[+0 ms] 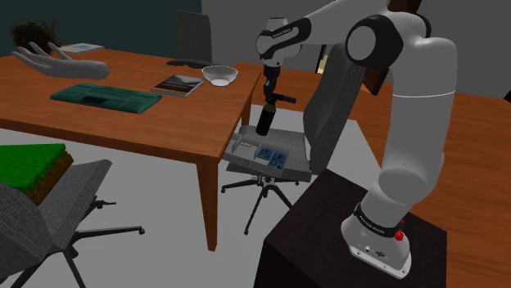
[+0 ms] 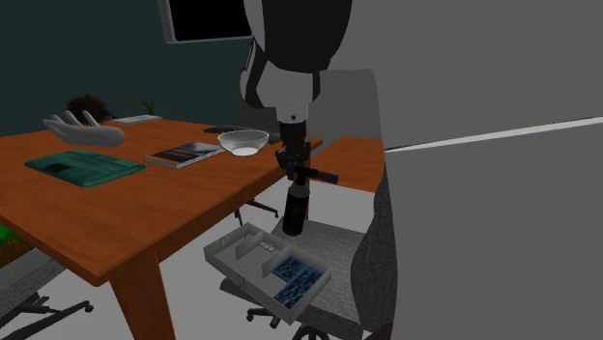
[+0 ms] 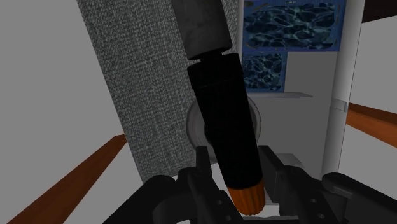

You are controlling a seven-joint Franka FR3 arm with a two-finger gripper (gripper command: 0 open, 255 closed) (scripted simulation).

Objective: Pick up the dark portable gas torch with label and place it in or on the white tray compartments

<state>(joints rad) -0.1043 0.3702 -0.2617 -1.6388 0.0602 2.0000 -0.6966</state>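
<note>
The gripper (image 1: 269, 92) is clamped on the dark gas torch (image 1: 265, 121), which hangs upright, clear of the white tray (image 1: 243, 153) resting on the grey chair seat (image 1: 297, 166). The torch appears to hang near the tray's far edge, not centred over a compartment. For placement, the arm should centre it over an open compartment, beside the blue-patterned compartments (image 2: 295, 275), lower it until supported, then release.

White arm (image 1: 418, 106) outstretched, hand (image 1: 271, 92) downward, clasped on torch (image 1: 265, 121).
</note>
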